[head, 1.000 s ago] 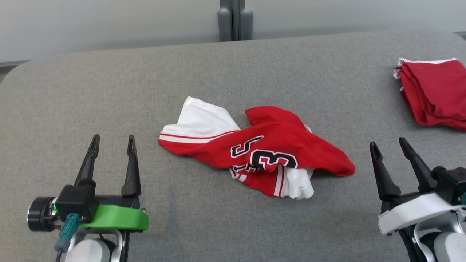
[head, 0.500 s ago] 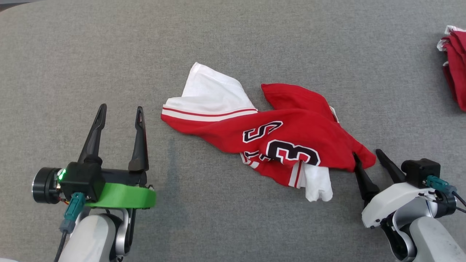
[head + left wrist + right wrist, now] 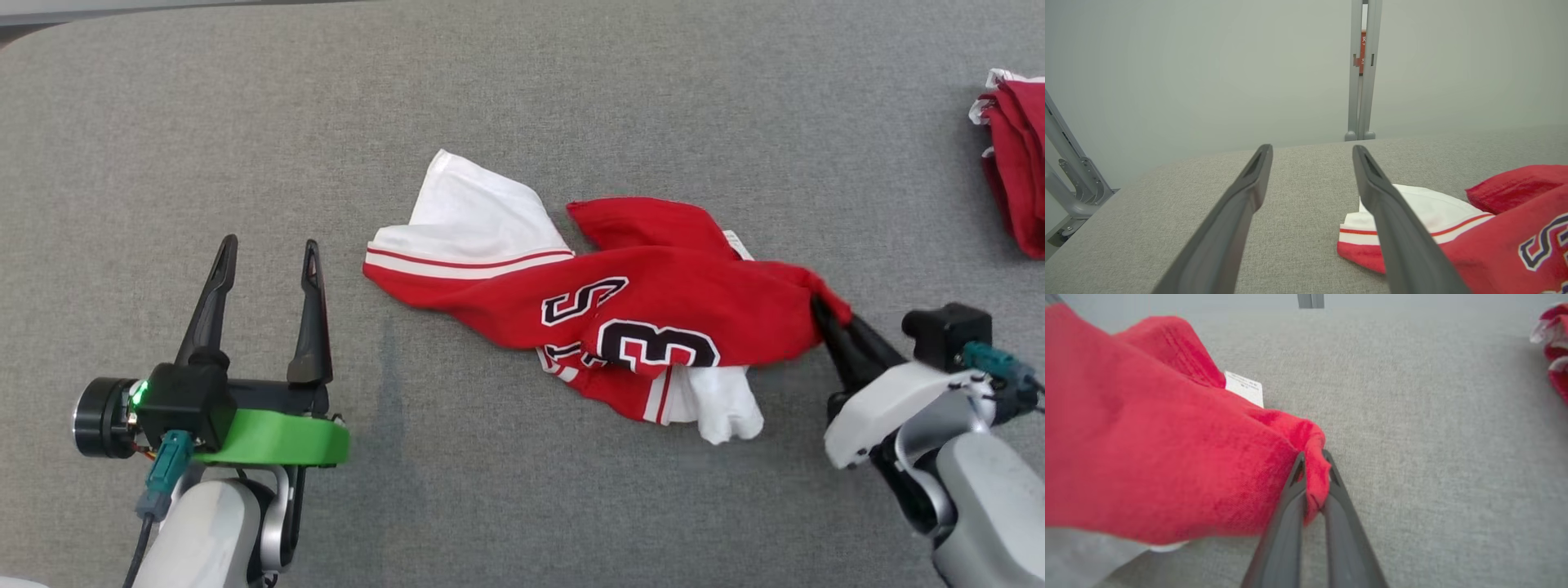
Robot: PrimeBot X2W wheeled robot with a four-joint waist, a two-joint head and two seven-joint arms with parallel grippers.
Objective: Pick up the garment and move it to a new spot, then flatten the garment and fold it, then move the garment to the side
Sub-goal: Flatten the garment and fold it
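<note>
Holds the left gripper (image 3: 269,243) at the lower left of the head view, both long dark fingers (image 3: 1243,204) spread wide and gripping nothing, above a green wrist collar (image 3: 269,445) and a pale forearm (image 3: 204,531). Presents the right arm (image 3: 980,506) at the lower right, with the white wrist housing (image 3: 882,400) tilted and the fingers angled up and to the left. Clamps the right gripper (image 3: 1313,455) nearly tip to tip on a pinch of the garment (image 3: 1167,449).
</note>
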